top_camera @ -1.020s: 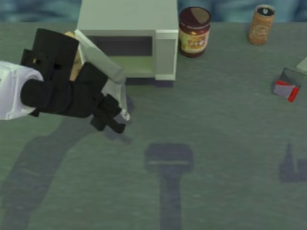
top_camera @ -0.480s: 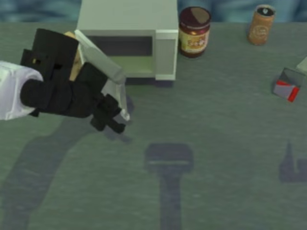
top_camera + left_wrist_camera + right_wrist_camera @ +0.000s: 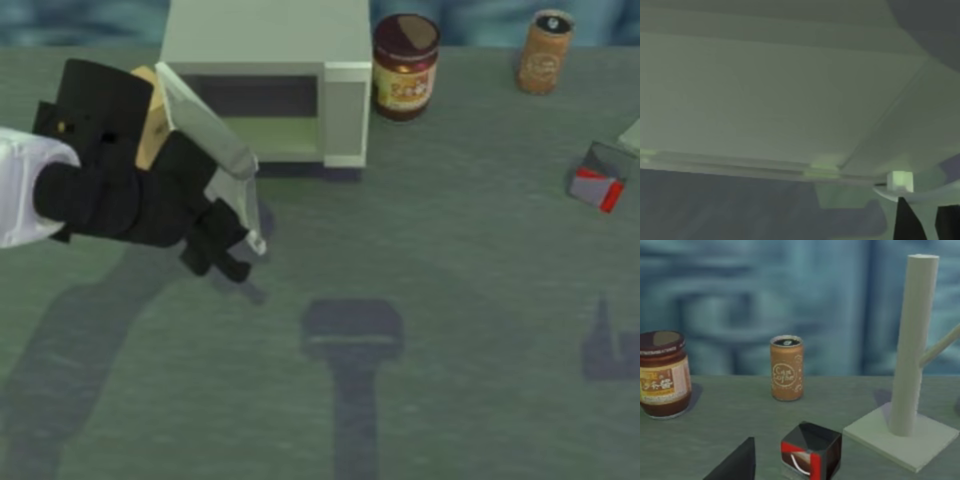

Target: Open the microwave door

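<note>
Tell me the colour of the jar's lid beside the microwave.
Dark brown jar lid, clearest in the right wrist view.

A dull grey-green surface (image 3: 470,300) with a faint streaked grain fills nearly the whole top view. Light falls from above, casting soft dark shadows (image 3: 352,340) on it: one long-stemmed shape at six o'clock, a broad diagonal band at eight o'clock, and a small one at the edge near four o'clock. Along twelve o'clock, behind the surface's far edge, runs a blurred, mottled blue backdrop (image 3: 765,295), also visible in the right wrist view.
</note>
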